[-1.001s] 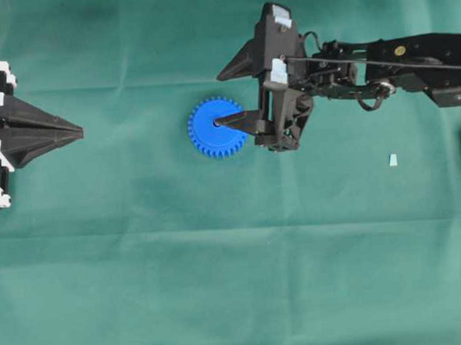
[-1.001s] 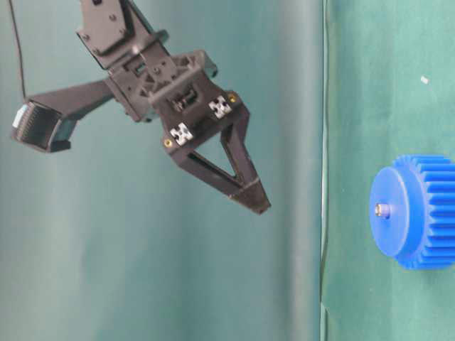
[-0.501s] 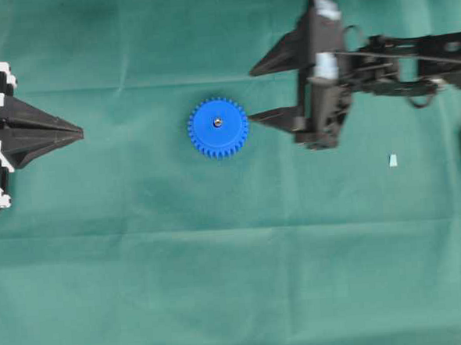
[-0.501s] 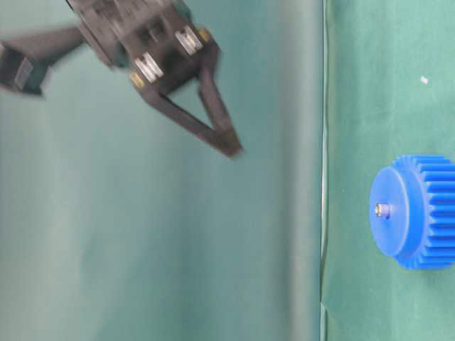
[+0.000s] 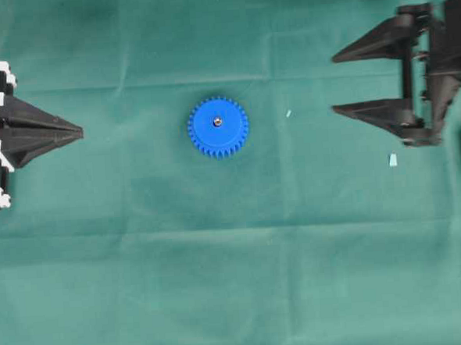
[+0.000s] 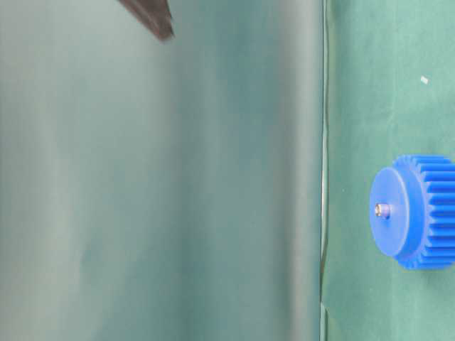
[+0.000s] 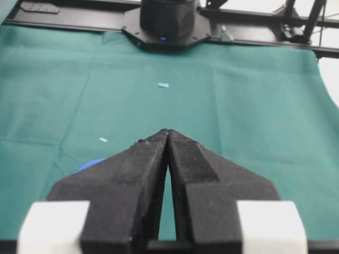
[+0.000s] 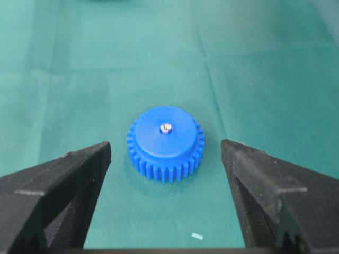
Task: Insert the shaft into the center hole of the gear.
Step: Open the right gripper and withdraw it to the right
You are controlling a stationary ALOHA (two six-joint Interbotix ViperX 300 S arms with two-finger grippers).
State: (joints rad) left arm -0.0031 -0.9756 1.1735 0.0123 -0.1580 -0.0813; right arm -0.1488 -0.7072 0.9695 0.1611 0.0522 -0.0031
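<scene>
My right gripper (image 5: 333, 83) stood wide and empty, well right of the gear (image 5: 218, 127), because the shaft (image 5: 217, 122) already sat in its hole. My left gripper (image 5: 78, 133) was closed.

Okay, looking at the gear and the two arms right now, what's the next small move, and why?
Probably none on the parts: let the right gripper finish parking at its side. The shaft already sits in the middle of the gear, its silvery tip showing at the face. The right jaws stand wide open and empty, well clear of the gear, and the left gripper rests shut at the far edge.
</scene>
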